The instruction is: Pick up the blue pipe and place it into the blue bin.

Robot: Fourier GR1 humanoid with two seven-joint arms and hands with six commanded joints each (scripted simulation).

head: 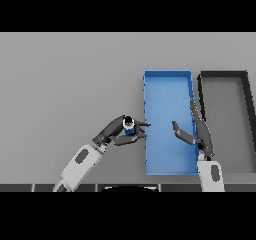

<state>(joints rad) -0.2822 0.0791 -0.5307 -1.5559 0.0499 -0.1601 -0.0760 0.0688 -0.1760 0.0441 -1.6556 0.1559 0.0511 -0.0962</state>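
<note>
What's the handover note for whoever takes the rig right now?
Left robot hand: open around the blue pipe, just left of the blue bin's left wall.
Right robot hand: open, fingers straight, over the bin's right side, holding nothing.
Grey bin sits right of the blue one.
Done: left hand brought to the pipe.
Left: grasp it, carry it over the wall and release it inside the blue bin.
</note>
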